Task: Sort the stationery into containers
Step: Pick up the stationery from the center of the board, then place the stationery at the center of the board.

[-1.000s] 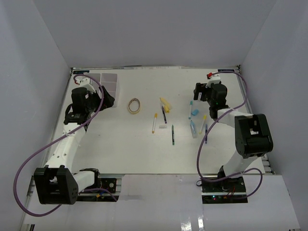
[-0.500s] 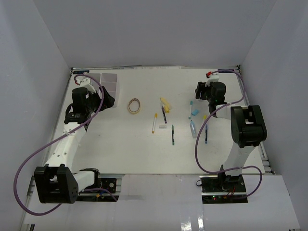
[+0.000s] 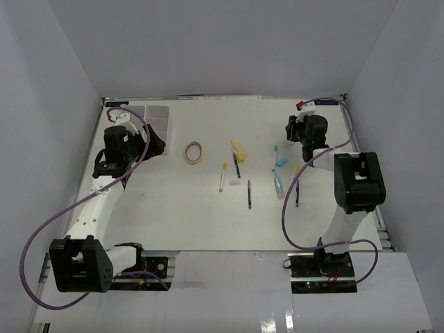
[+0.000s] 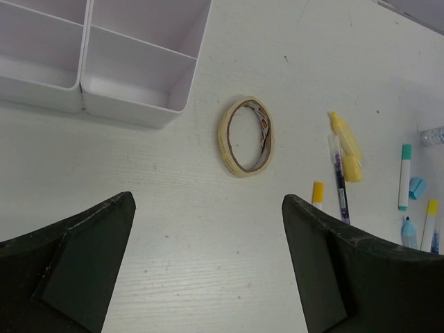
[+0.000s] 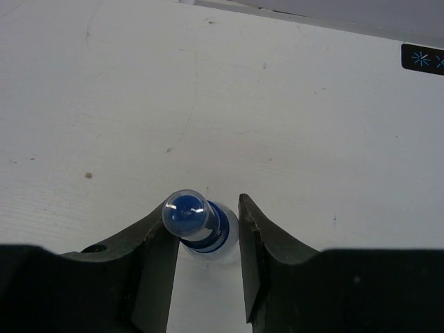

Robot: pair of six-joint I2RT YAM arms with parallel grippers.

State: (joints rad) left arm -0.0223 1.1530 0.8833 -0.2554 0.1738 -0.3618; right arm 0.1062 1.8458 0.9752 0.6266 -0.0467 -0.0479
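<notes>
— What is the right tool (image 5: 206, 206) doing?
— Its fingers pinch the small blue-capped bottle (image 5: 196, 220) over the far right of the counter (image 5: 312, 125).
— And the left tool (image 4: 208, 201)?
— Spread wide above the counter, near the tan ring (image 4: 223, 139). The white tray (image 4: 135, 111) lies just beyond, and the pens (image 4: 338, 177) lie to the right.

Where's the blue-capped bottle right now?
In the right wrist view, the blue-capped bottle sits between the jaws of the right gripper, at the far right of the table, beyond the light-blue eraser.
</notes>
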